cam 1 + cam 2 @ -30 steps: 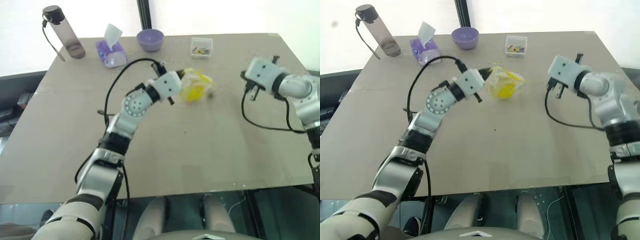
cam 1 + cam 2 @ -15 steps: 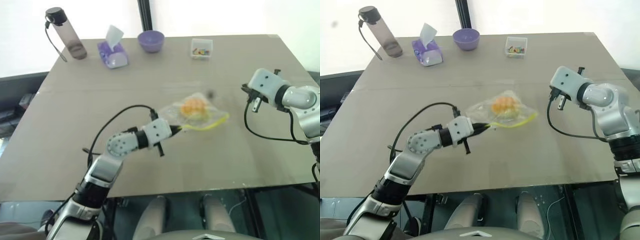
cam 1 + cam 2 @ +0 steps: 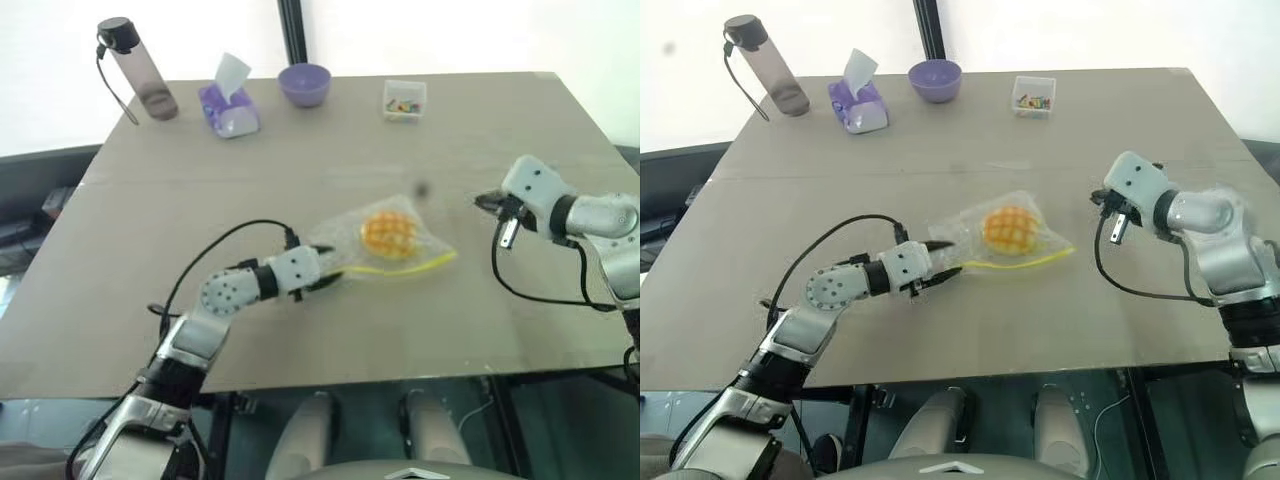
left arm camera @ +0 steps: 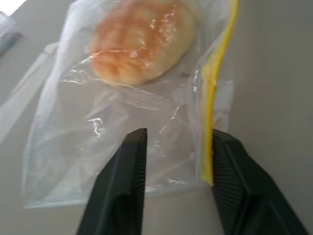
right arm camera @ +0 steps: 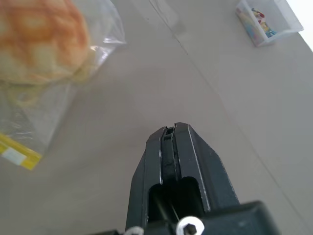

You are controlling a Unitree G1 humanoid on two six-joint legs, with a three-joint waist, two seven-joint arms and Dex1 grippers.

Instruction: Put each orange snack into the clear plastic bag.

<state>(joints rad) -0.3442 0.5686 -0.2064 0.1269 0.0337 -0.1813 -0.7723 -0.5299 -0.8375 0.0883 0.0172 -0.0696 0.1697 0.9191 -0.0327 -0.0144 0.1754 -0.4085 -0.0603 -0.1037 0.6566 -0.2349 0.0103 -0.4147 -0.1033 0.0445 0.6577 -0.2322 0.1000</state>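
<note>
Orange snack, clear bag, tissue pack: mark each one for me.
orange snack (image 3: 1011,228): right eye view, middle of its crisscrossed top.
clear bag (image 4: 122,147): left wrist view, flat clear film below the snack.
tissue pack (image 3: 232,110): left eye view, purple wrapper.

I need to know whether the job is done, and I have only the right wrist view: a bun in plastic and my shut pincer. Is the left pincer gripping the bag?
Observer: No. The left pincer is open, with a corner of the bag lying between its fingers, unclamped.
Operator: Is the bun fully inside?
Observer: Yes. The bun sits wholly within the bag, which lies flat on the table.
Operator: What else is on the table besides that little box?
Observer: Along the far edge stand a bottle, a tissue pack and a purple bowl.
</note>
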